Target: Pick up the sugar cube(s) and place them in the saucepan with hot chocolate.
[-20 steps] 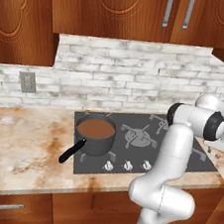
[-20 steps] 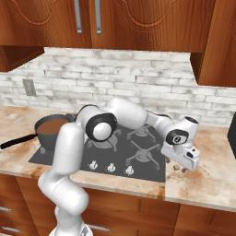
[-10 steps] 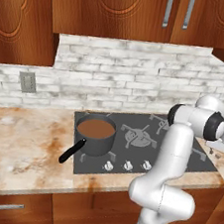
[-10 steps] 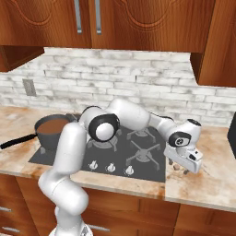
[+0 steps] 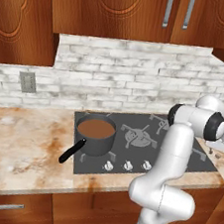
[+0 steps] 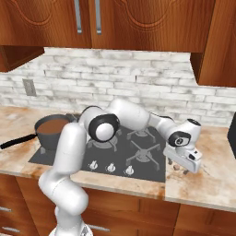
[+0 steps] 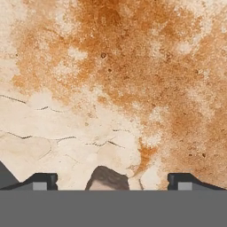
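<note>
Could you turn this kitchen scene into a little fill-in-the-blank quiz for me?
1. The saucepan on the cooktop holds a smooth ____ liquid.
2. The saucepan stands on the ____ side of the cooktop as the cameras see it.
3. The gripper hangs over the stone ____, past the cooktop's right edge.
4. In the hand view, the fingertips stand wide ____.

Missing words: brown; left; counter; apart

Gripper [image 6: 179, 169] fingertips wide apart in hand view. Small brown-topped object [image 7: 107, 179] cut by hand view's bottom band, identity unclear. Saucepan [image 6: 52, 131] partly hidden behind arm.
</note>
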### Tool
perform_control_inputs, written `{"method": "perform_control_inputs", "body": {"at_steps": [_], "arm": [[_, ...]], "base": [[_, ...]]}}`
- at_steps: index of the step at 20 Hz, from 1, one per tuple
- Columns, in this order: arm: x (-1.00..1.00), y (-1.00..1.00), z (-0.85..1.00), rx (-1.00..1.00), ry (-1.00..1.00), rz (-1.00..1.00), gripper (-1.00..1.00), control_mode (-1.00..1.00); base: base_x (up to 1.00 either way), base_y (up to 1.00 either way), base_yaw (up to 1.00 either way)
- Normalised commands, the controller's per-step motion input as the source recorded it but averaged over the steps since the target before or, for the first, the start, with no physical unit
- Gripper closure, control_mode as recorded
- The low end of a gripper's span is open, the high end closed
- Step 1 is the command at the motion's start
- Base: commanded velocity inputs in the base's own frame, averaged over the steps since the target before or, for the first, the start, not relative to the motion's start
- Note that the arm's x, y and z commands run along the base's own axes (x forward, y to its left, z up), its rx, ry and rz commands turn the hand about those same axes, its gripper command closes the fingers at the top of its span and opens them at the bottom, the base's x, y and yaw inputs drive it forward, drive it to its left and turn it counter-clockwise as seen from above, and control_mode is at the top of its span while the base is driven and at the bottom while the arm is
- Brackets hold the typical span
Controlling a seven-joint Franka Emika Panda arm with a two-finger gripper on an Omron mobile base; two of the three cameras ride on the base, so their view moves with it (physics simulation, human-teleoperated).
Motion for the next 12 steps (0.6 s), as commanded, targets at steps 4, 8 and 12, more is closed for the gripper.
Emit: {"method": "perform_control_inputs", "body": {"at_steps": [4,8,12], "arm": [[0.00,0.18,-0.01,0.00,0.00,0.00,-1.00,-1.00],[0.00,0.01,-0.03,0.00,0.00,0.00,-1.00,-1.00],[0.00,0.00,-0.15,0.00,0.00,0.00,-1.00,-1.00]], "base": [[0.00,0.00,0.00],[0.00,0.00,0.00],[0.00,0.00,0.00]]}}
